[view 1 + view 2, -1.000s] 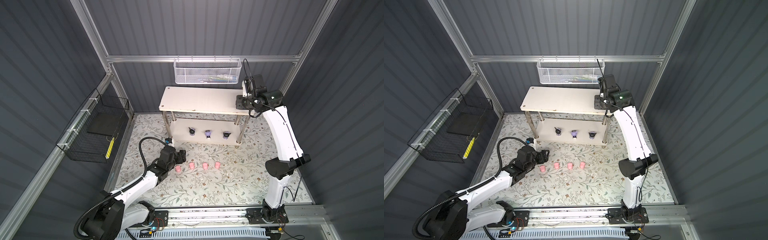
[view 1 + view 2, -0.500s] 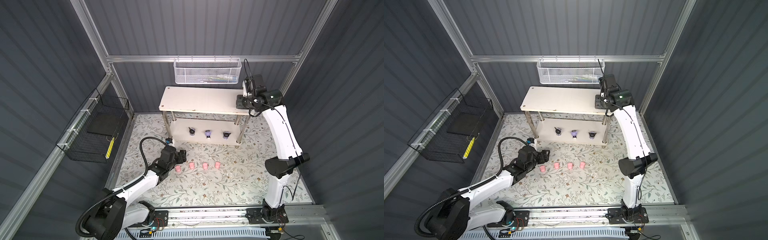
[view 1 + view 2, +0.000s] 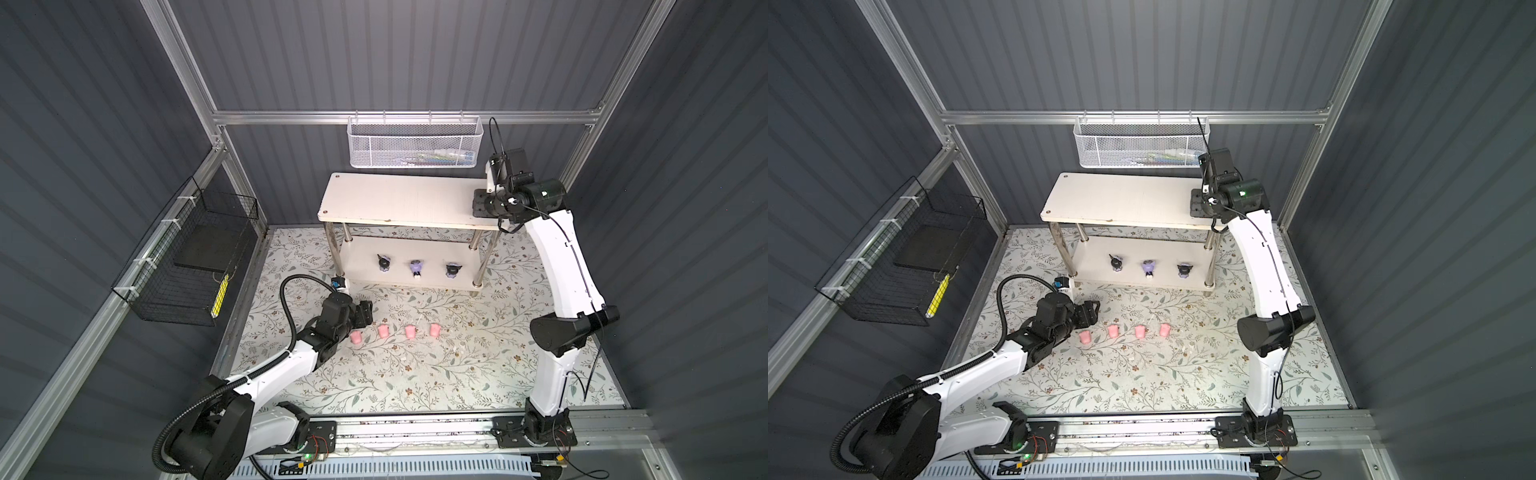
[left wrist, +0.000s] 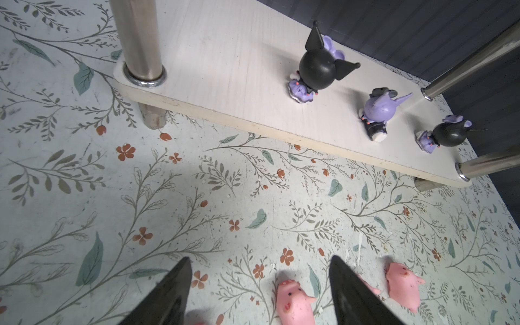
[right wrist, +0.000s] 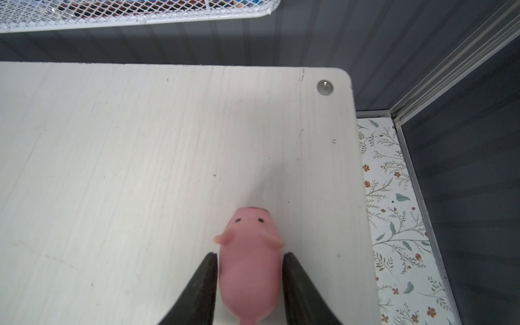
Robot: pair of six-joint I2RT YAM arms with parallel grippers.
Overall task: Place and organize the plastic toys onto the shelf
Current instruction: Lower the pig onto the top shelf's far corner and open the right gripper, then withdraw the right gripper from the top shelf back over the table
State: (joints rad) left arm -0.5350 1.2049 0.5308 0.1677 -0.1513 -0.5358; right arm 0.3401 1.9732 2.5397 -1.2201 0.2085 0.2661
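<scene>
The white shelf stands at the back. Three purple toys stand in a row on its lower tier, also seen in the left wrist view. Several pink pig toys lie in a row on the floral floor. My left gripper hovers open low over that row's left end, with one pig between its fingers, untouched. My right gripper is over the top tier's right end. Its jaws are narrowly open around a pink pig resting on the board.
A white mesh basket hangs on the back wall just above the shelf. A black wire basket hangs on the left wall. A shiny shelf leg stands close ahead of my left gripper.
The right gripper's jaws have eased apart around the pig on the top tier. Both arms have stayed nearly where they were.
</scene>
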